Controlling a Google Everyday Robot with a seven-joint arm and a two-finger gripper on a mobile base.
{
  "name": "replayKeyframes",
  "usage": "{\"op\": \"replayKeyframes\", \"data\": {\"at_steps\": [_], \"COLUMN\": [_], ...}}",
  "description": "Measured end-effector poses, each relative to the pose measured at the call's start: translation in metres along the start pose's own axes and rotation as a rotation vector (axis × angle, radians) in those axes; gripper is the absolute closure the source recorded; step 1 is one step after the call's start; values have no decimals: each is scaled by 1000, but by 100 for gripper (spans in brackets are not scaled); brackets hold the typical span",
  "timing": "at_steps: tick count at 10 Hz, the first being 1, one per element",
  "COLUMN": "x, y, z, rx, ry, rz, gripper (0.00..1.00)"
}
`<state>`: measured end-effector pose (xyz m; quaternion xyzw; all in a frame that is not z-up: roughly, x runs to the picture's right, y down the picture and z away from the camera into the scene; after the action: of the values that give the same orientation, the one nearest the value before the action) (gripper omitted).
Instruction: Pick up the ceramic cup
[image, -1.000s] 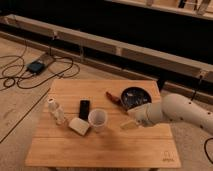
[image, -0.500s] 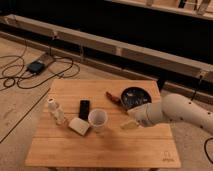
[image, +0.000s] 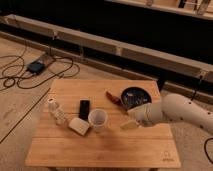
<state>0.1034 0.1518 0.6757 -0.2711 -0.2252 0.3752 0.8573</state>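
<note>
**Cup sits left of the gripper**

The ceramic cup (image: 98, 119) stands upright, rim up, near the middle of the wooden table (image: 100, 150). The gripper (image: 129, 124) hangs near it on its right in the frame, not touching. It is partly open. The reach would likely go leftward.

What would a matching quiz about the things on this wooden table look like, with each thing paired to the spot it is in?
Things:
1. ceramic cup
2. slim white bottle
3. dark round dish
4. gripper

Places:
a. near the left edge of the table
b. at the far right of the table top
c. near the middle, right beside the pale block
d. just right of the cup, not touching it

Pairs: 1-c, 2-a, 3-b, 4-d
</note>
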Motion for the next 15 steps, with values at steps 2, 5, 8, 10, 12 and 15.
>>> {"op": "replayKeyframes", "data": {"at_steps": [2,5,8,10,12,15], "x": [0,0,-11,-26,-41,-49], "y": [0,0,6,11,22,41], "z": [0,0,5,11,20,42], "rx": [0,0,-4,-5,0,-2], "ry": [0,0,39,82,146,233], "rz": [0,0,-82,-172,-294,-437], "gripper": [40,40,40,40,40,40]}}
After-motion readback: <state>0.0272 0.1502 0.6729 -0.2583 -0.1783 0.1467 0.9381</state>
